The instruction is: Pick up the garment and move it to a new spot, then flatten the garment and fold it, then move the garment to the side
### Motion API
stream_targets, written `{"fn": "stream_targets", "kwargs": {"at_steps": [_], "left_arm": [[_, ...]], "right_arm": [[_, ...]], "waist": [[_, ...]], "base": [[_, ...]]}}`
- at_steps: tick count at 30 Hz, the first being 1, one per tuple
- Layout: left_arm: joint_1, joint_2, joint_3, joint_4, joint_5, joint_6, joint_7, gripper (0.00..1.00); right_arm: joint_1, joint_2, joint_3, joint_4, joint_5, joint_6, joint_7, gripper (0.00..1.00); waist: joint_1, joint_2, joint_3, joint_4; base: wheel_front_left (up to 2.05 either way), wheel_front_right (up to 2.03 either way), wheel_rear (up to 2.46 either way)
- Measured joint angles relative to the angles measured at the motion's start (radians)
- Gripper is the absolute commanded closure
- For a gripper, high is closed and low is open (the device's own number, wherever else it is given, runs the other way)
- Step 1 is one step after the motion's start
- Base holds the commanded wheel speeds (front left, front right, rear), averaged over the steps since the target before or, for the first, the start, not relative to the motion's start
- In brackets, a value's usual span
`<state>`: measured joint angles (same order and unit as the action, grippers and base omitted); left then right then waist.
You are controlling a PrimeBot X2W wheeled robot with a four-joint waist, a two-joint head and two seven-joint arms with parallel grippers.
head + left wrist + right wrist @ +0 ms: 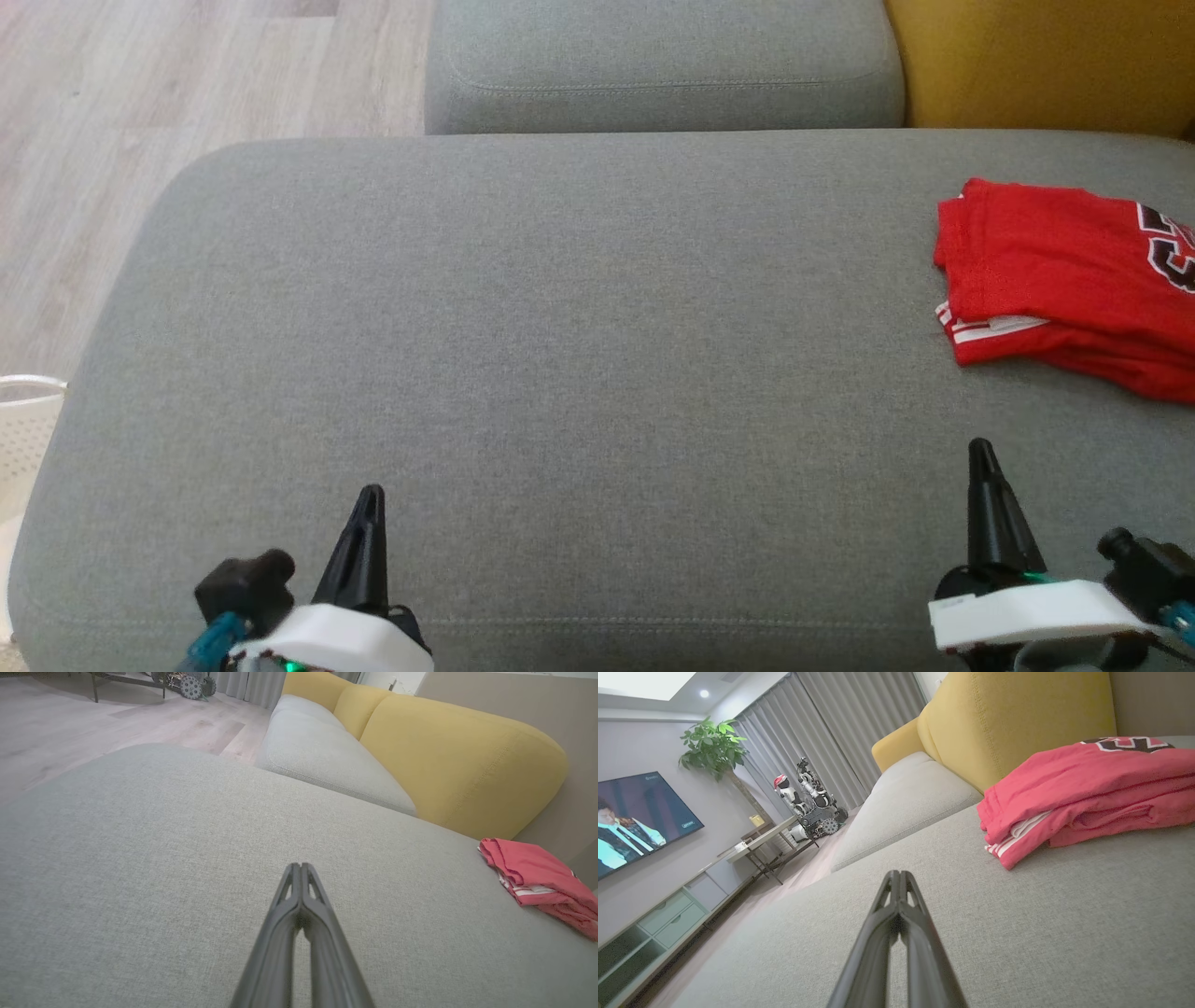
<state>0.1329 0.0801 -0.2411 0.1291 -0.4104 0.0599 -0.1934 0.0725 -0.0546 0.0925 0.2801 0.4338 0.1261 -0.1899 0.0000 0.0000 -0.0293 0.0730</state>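
A red garment [1064,280] with white stripes and dark lettering lies folded at the right end of the grey cushion [560,355]. The left wrist view has the garment [537,879] at its right edge, and it lies close ahead on the right as the garment [1083,793] in the right wrist view. My left gripper [372,492] hovers shut and empty near the cushion's front left. My right gripper [979,448] is shut and empty too, a short way in front of the garment and apart from it. Each wrist view shows its own gripper [300,865] and gripper [896,873] with fingers pressed together.
A second grey seat cushion [653,65] and a yellow backrest [1046,56] lie beyond the garment's cushion. Wood floor [140,121] runs along the left, with a white basket [23,420] at the left edge. A TV [640,821], cabinet and table stand across the room.
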Motion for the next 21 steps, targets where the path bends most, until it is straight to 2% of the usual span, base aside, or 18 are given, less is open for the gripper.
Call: {"fn": "stream_targets", "kwargs": {"at_steps": [21], "left_arm": [[-0.039,0.001,0.055,0.029,-0.273,-0.044,0.053,1.00]], "right_arm": [[-0.027,-0.003,-0.035,0.000,0.267,0.000,0.057,1.00]], "waist": [[0.0000,0.0000,0.007,-0.016]], "base": [[0.00,0.00,0.00]]}}
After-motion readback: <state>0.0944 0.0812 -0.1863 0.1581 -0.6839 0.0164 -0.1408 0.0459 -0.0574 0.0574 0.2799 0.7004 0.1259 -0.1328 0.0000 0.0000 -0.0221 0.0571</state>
